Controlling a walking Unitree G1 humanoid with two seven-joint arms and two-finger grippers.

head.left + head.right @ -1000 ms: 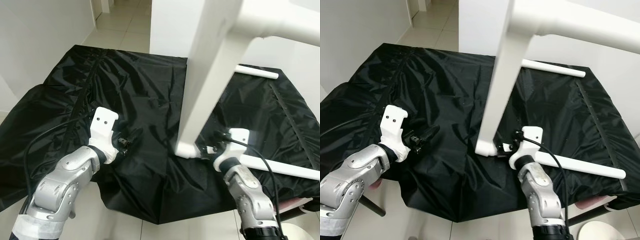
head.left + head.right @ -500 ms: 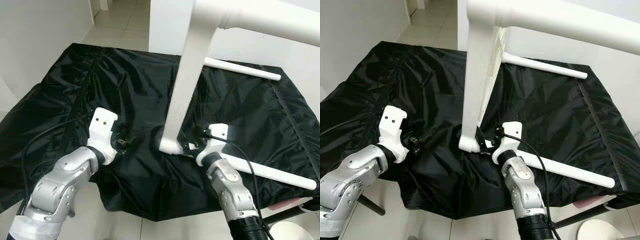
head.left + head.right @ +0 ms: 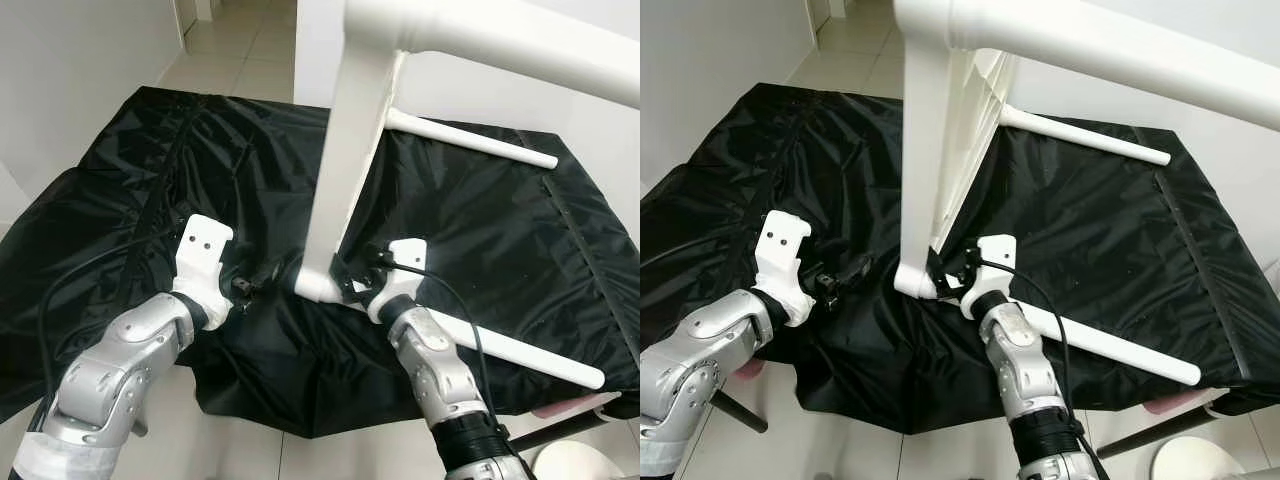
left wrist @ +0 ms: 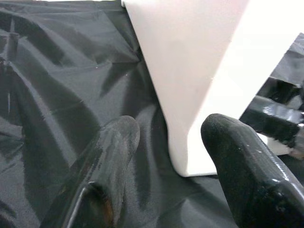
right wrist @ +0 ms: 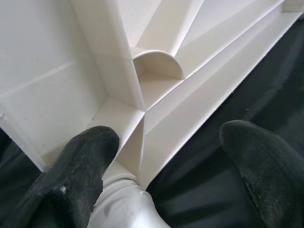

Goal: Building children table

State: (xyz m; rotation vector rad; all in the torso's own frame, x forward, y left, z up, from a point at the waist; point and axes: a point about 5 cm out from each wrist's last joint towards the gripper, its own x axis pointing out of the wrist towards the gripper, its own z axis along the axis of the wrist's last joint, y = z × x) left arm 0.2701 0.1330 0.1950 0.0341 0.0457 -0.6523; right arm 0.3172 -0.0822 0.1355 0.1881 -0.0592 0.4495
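- Your left gripper [image 3: 258,283] sits low on the crinkled black sheet [image 3: 140,170] covering the work surface, its fingers [image 4: 111,147] spread wide and holding nothing, just left of the table corner, likely ready to steady it.
- The white plastic children's table [image 3: 345,170] stands tipped on edge at the centre, its corner resting on the sheet; one round leg [image 3: 470,138] points far right.
- Your right gripper [image 3: 352,287] meets that corner from the near right, its fingers [image 5: 71,164] wide apart around the ribbed underside and near leg [image 3: 500,345], probably bracing the panel upright.
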